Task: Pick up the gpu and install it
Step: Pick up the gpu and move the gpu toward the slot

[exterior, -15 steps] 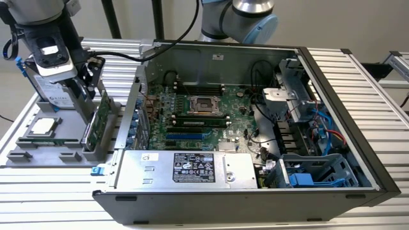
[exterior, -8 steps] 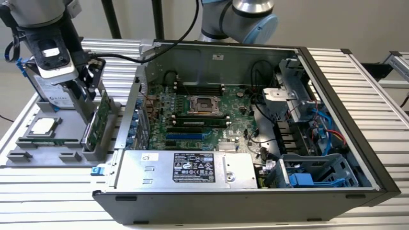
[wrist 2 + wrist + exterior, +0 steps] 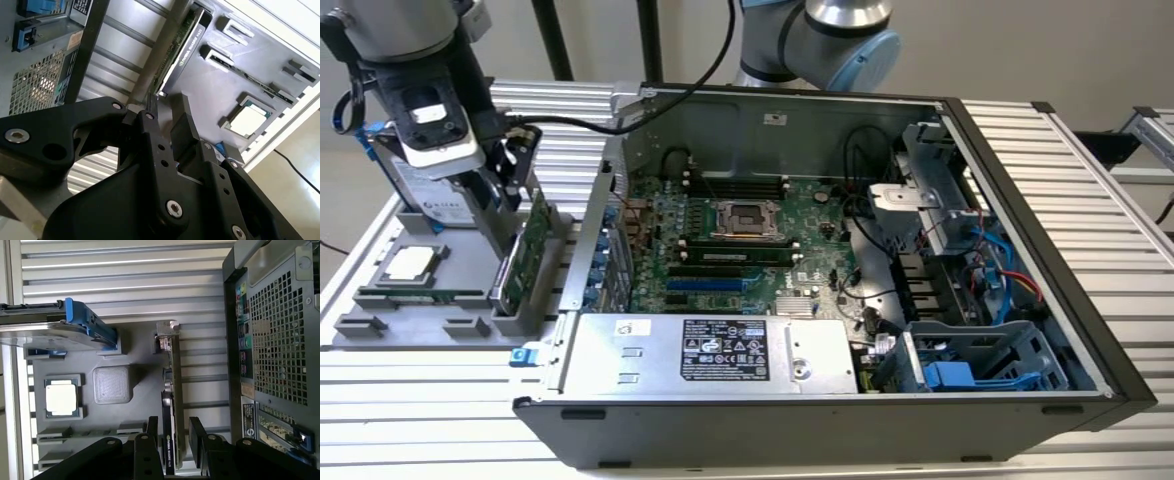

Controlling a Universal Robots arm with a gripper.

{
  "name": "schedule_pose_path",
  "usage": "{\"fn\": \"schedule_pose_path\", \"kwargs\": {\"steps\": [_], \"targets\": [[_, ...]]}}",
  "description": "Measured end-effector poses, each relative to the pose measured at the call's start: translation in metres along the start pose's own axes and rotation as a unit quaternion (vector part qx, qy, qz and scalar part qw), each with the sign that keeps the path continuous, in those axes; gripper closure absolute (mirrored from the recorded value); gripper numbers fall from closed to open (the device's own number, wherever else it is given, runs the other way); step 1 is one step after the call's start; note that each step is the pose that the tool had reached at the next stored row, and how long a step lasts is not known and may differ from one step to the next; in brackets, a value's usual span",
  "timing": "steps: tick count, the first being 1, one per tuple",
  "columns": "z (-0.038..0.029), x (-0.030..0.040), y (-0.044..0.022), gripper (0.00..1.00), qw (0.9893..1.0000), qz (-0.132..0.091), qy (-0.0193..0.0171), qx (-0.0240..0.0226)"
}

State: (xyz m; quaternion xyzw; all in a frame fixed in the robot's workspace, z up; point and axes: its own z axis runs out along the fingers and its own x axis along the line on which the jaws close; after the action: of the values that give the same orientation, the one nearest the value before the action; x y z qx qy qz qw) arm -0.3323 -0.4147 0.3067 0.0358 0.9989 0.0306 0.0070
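The gpu (image 3: pixel 520 258) is a thin green card with a silver bracket. It stands on edge in a slot of the grey holder tray (image 3: pixel 400 335), at the exterior view's left beside the open computer case (image 3: pixel 854 250). My gripper (image 3: pixel 500 212) hangs right over it. In both wrist views the black fingers (image 3: pixel 152 429) straddle one end of the gpu (image 3: pixel 173 385), one on each face with small gaps. The gripper (image 3: pixel 174 429) is open. In the second wrist view the gpu (image 3: pixel 184 42) runs away from the gripper (image 3: pixel 167 104).
The tray also holds a silver hard drive with blue rails (image 3: pixel 60 332), a processor chip (image 3: pixel 61 397) and a memory stick (image 3: pixel 420 295). Inside the case lies the motherboard (image 3: pixel 734 250) with blue slots (image 3: pixel 707 285). The case's rear wall (image 3: pixel 280 340) stands close to the gpu.
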Motion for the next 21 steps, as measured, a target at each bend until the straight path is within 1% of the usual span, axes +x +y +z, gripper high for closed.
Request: {"fn": "schedule_pose_path", "kwargs": {"steps": [15, 16, 21], "targets": [[0.006, 0.0, -0.0004, 0.0, 1.0, 0.0, 0.0, 0.0], [0.0093, 0.0001, -0.0006, 0.0, 1.0, 0.0, 0.0, 0.0], [0.0119, 0.0001, -0.0007, 0.0, 1.0, 0.0, 0.0, 0.0]]}}
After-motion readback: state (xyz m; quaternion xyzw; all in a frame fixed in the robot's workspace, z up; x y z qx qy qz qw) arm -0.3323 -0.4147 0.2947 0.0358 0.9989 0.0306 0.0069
